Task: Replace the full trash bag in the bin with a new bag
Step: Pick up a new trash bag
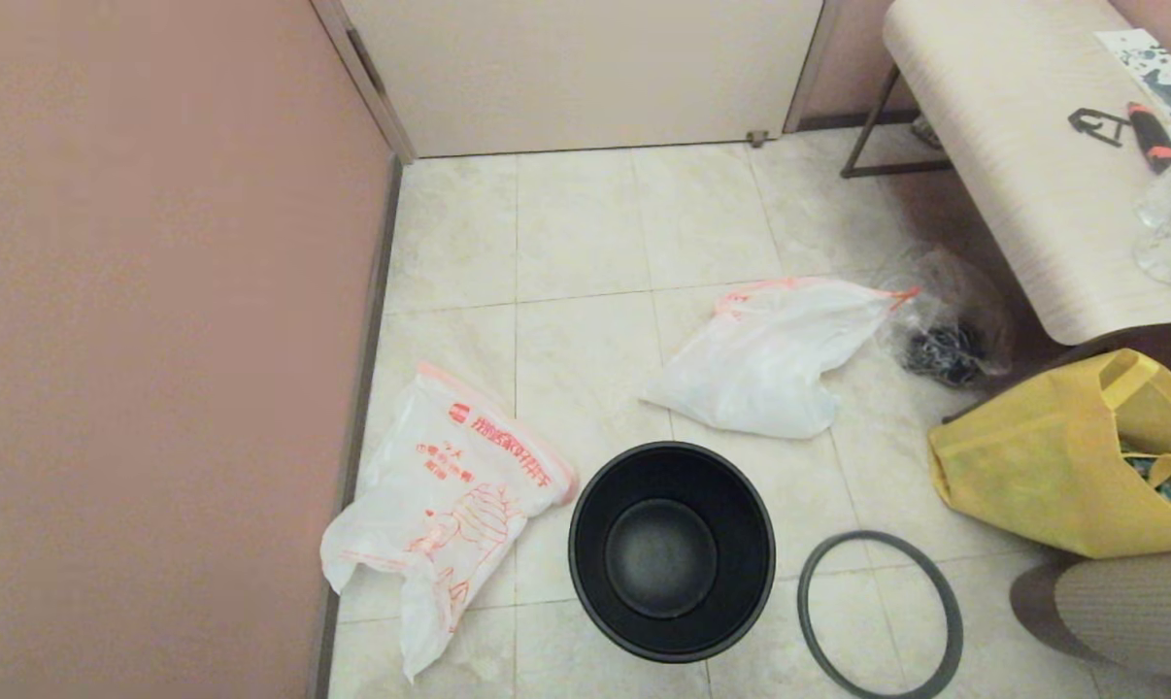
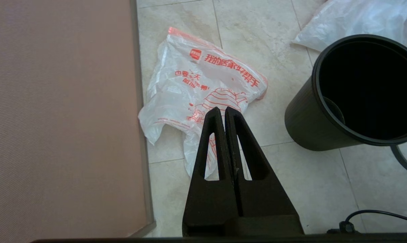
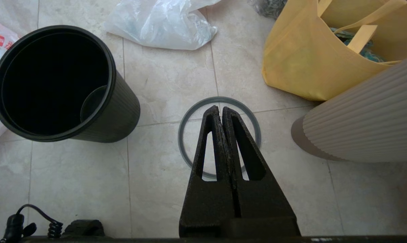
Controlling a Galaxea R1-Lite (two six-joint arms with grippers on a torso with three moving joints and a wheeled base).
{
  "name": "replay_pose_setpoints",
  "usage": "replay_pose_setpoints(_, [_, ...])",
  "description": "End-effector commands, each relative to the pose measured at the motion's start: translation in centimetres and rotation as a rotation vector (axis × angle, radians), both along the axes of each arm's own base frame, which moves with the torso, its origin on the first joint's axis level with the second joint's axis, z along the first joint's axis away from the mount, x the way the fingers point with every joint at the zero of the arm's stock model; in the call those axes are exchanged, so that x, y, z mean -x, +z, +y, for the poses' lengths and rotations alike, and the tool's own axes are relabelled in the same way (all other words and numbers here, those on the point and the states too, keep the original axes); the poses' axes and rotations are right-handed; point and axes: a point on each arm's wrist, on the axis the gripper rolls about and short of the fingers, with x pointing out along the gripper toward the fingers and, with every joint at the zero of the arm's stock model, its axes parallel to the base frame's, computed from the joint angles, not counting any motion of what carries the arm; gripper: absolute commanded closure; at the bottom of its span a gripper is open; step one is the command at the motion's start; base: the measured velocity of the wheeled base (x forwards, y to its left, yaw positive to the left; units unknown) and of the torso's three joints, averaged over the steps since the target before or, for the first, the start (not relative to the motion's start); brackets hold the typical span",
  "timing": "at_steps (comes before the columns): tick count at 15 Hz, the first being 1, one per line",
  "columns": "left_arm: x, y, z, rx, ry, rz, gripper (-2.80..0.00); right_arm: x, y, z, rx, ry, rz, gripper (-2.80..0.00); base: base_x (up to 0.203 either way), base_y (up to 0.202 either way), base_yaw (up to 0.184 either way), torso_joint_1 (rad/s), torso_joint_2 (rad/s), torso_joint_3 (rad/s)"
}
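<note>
The black bin (image 1: 671, 549) stands upright and bare inside on the tiled floor, with no bag in it (image 2: 365, 91) (image 3: 55, 84). Its grey ring (image 1: 880, 614) lies flat on the floor to the bin's right (image 3: 219, 101). The new bag (image 1: 450, 490) with bold red text and the hands drawing lies crumpled left of the bin by the wall (image 2: 203, 87). The full trash bag (image 1: 775, 354), plain white, lies on the floor beyond the bin (image 3: 163, 23). My left gripper (image 2: 222, 109) is shut and empty above the new bag. My right gripper (image 3: 219, 108) is shut and empty above the ring.
A yellow fabric tote (image 1: 1071, 466) sits at the right beside a ribbed beige column (image 3: 365, 114). A clear bag with black cords (image 1: 950, 330) lies under the bench (image 1: 1022, 146). The pink wall (image 1: 158, 340) borders the left. A door (image 1: 585, 68) is at the back.
</note>
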Motion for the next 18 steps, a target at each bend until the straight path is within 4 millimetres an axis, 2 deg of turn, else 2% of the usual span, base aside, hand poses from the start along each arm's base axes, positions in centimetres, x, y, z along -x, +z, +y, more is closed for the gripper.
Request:
replay_pose_setpoints(1, [0.00,0.00,0.00,-0.001,0.000,0.000,0.00,-0.01,-0.02,0.00,-0.001,0.000,0.002,0.00,0.000,0.000,0.000,0.000,0.00,0.000])
replay_pose_setpoints(18, [0.01,0.03,0.01,0.014,0.004,-0.002,0.00,-0.01,-0.01,0.00,-0.001,0.000,0.002,0.00,0.000,0.000,0.000,0.000,0.00,0.000])
